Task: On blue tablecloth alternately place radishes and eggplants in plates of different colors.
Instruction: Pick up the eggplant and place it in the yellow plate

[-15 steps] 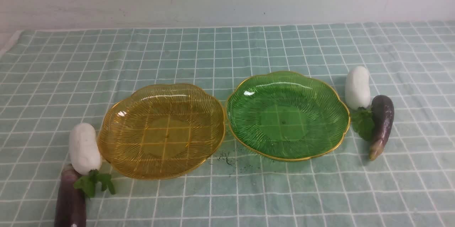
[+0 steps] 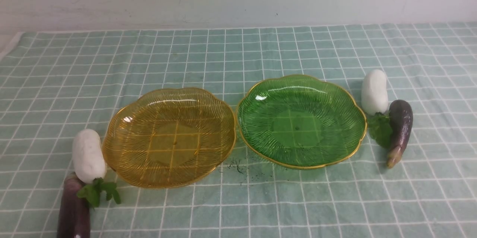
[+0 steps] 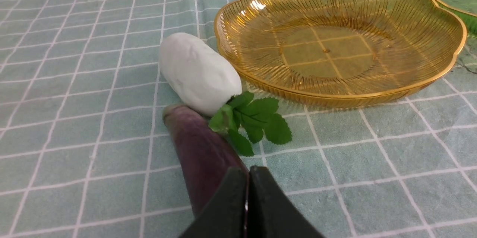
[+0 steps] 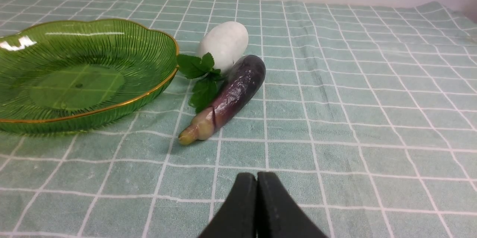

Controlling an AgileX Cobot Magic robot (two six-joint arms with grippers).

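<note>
Two toy radishes and two toy eggplants lie on a blue-green checked tablecloth [image 2: 231,212], outside the amber scalloped plate [image 2: 175,171] and the green scalloped plate [image 2: 298,156], both bare. Beside the amber plate rests the left-hand white radish [image 2: 88,156], its leafy tuft [image 2: 98,191] next to the left-hand purple eggplant [image 2: 73,208]. Near the green plate's far side from its amber neighbor, the right-hand white radish [image 2: 375,92] lies just beside the right-hand purple eggplant [image 2: 400,128], leaves between that eggplant and the plate.

The robot's left gripper [image 3: 248,193] and right gripper [image 4: 256,200] both appear with fingertips pressed together, pinching nothing. The task appears to stand at its opening step, with no vegetable plated.

The next move likely calls for one gripper to spread and line up across a radish's white body, clear of the leaves and the neighboring eggplant, then lift it over the gold rim. A careless approach could nudge the eggplant or snag the foliage.
</note>
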